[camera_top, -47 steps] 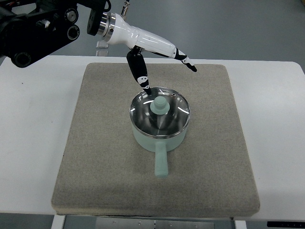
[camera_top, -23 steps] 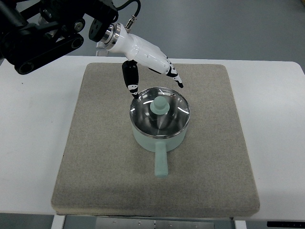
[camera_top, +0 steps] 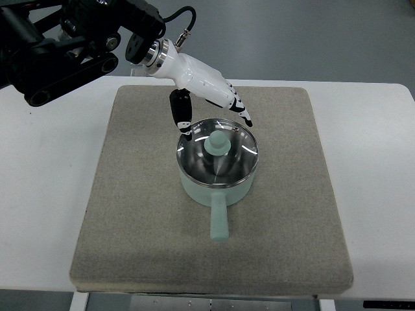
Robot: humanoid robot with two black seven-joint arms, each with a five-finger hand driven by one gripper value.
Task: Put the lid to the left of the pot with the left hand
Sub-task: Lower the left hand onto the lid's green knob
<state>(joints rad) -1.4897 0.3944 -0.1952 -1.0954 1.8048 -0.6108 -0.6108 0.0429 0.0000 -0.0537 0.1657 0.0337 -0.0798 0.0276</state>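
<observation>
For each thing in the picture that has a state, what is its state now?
Glass lid: on the pot, closed, not gripped.
Mint green pot: upright on the mat, covered, handle toward the camera.
Left hand: open, fingers spread over the lid's far rim, holds nothing.
Grey mat: flat on the white table.

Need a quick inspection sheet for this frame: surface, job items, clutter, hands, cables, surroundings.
Surface: grey felt mat on a white table.
Job's things: mint pot at mat centre, handle toward the camera; glass lid seated on it, not yet lifted.
Clutter: nothing seen.
Hands: left hand open above the lid's far rim, holding nothing; right not in view.
Cables: black cable at the left wrist.
Surroundings: grey floor beyond the table.
</observation>
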